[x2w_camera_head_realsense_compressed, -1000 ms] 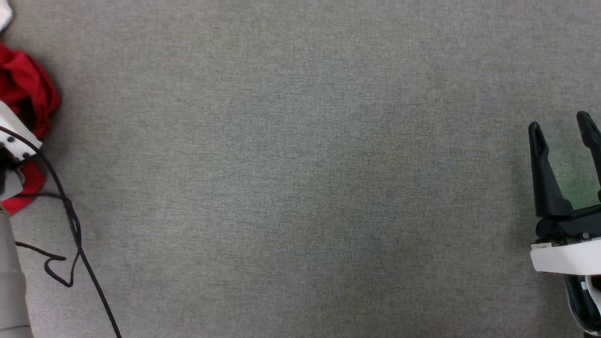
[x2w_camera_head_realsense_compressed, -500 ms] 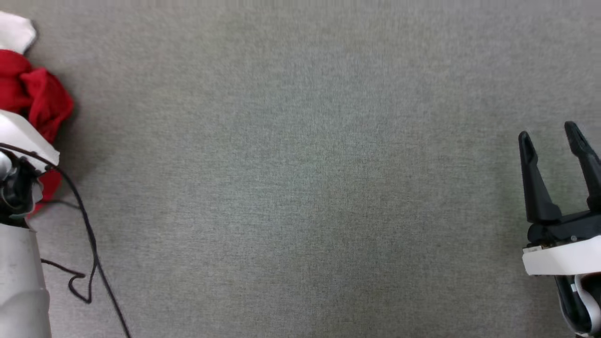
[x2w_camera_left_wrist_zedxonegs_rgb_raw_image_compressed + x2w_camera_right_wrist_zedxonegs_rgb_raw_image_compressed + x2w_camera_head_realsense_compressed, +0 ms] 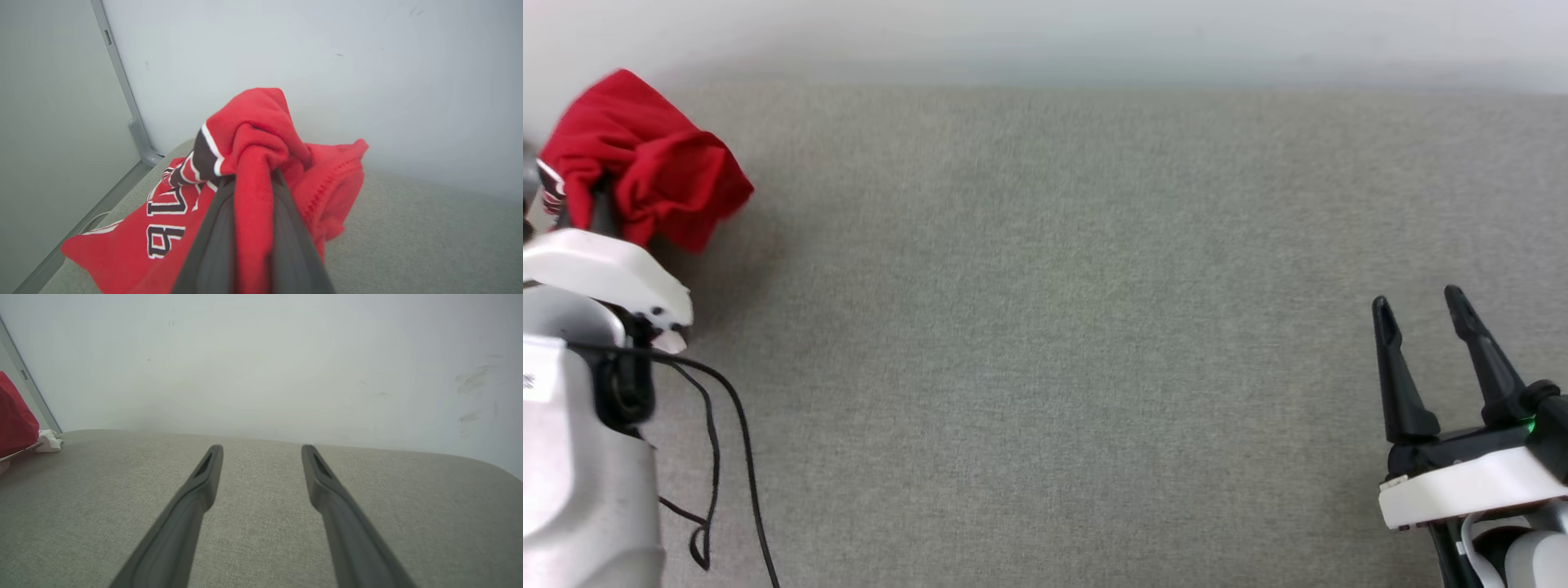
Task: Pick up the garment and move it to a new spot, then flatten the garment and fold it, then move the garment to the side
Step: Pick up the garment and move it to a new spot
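Grey woven fabric covers the bench (image 3: 1045,327) from edge to edge, with a pale wall (image 3: 1045,33) running along its far side. Over at the far left of the head view, close to that wall, the garment (image 3: 645,163) is bunched into a red lump above the left arm's white wrist housing (image 3: 605,273). In the left wrist view the left pincer (image 3: 253,176) is pinching it. Both dark fingers (image 3: 216,228) are pressed onto a thick fold of red cloth that runs between them and mushrooms over their tips. Black, white-outlined lettering (image 3: 165,222) shows on the part hanging to the lower left. A black-and-white band (image 3: 212,147) is wrapped near the top of the bundle. Whether the hanging part touches the bench I cannot tell. A grey metal post (image 3: 122,90) stands against the wall behind it. A black cable (image 3: 727,425) loops down off the left arm. At the lower right of the head view, well apart from the garment, the right pincer (image 3: 1417,298) is spread and holding nothing. Its two fingers point toward the wall, over bare fabric. Its own wrist view has a sliver of red and a scrap of white cloth (image 3: 49,440) at the left edge.
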